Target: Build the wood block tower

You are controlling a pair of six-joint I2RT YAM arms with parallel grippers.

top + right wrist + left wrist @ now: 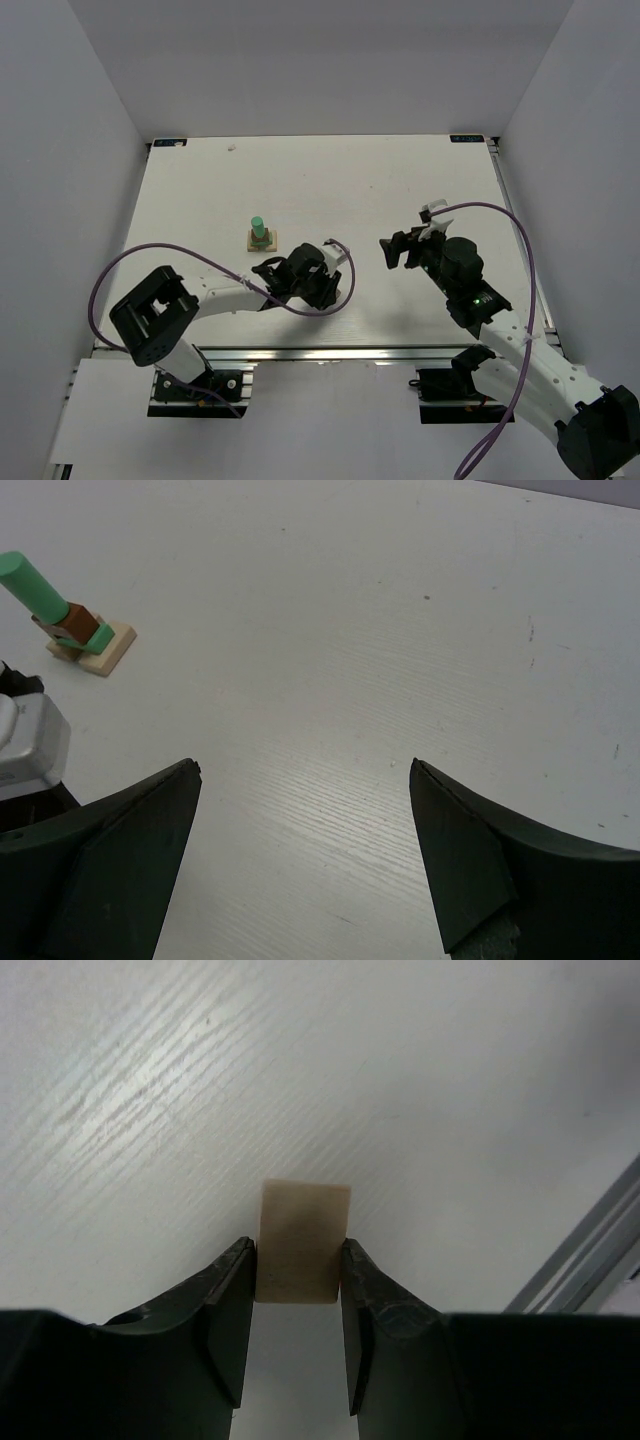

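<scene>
Left tool (298,1256) clamps tan block (305,1222).

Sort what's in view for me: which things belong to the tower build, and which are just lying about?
Job in hand:
- part-built tower
- tan block, pinched between the left fingers

Just lying about:
- purple cables
- metal rail along the near edge

The left arm (225,290) lies low, bent at the elbow, and its forearm reaches to the right. The left claw (297,1250) is closed: both fingers (225,1310) press on the sides of a tan block (303,1222). The right arm (520,350) reaches from its base up and to the left. The right claw (305,765) holds its jaws wide apart, with nothing between them.
</scene>
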